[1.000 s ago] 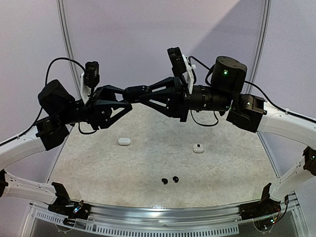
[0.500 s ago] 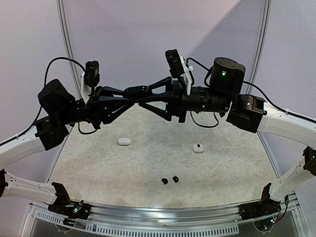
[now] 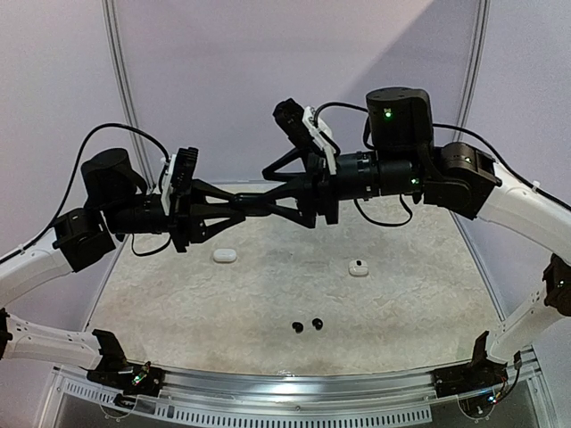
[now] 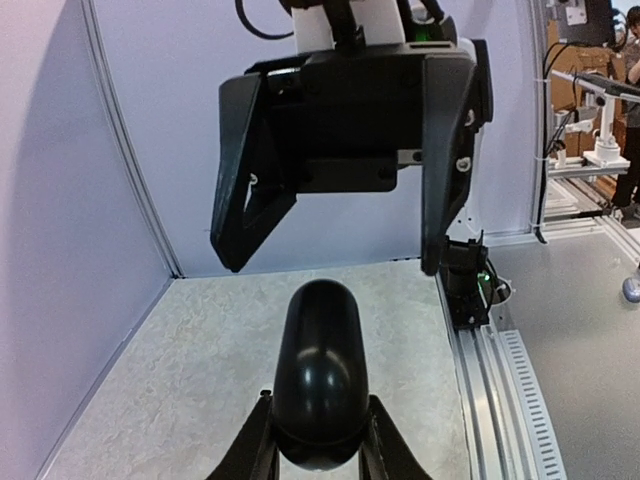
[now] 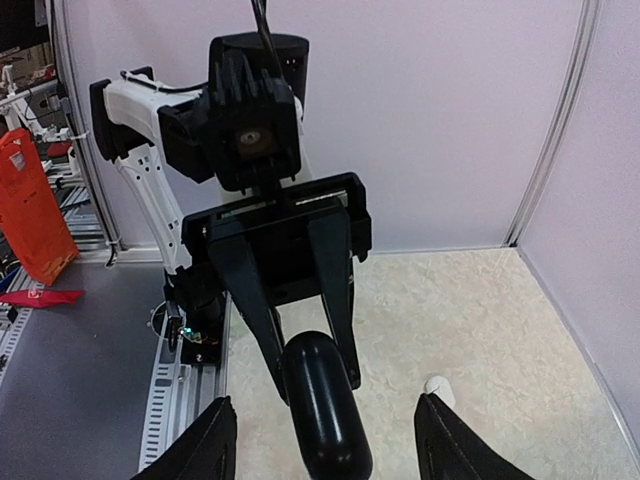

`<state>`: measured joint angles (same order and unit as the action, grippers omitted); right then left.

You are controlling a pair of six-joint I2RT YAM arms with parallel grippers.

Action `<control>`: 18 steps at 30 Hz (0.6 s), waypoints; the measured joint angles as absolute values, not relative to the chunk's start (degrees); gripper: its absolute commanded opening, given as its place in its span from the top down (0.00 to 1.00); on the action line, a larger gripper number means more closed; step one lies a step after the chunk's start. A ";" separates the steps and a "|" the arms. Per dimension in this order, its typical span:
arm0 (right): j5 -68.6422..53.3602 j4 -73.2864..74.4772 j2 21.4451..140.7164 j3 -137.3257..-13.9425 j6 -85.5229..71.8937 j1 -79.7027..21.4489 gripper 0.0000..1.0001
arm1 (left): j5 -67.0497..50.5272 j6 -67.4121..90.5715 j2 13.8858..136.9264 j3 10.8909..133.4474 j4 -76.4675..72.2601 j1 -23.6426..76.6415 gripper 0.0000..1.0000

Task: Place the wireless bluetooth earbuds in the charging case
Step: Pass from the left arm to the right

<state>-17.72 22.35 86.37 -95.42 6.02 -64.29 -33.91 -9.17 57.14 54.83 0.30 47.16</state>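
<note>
Held in the air, the left gripper [image 4: 318, 402] clamps a black capsule-shaped case [image 4: 320, 350]. The case's long axis lies level, running nine to three o'clock and pointing at the wide-open right gripper [image 4: 331, 266]. Two black earbuds [image 3: 316, 323] lie on the table [image 3: 428, 294] toward six o'clock.

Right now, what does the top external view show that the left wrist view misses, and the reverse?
Only top external: the black earbuds lying on the table, a white oval item and a white item with a dark spot. Only left wrist: the glossy rounded surface of the black case close up, and a neighbouring bench beyond the rail. Both: the left fingers clamped on that case and the right fingers spread open opposite it.
</note>
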 measured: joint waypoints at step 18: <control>-20.03 30.44 92.01 -97.84 10.83 -64.51 0.65 | -35.77 -9.89 56.99 55.37 4.21 47.20 1.00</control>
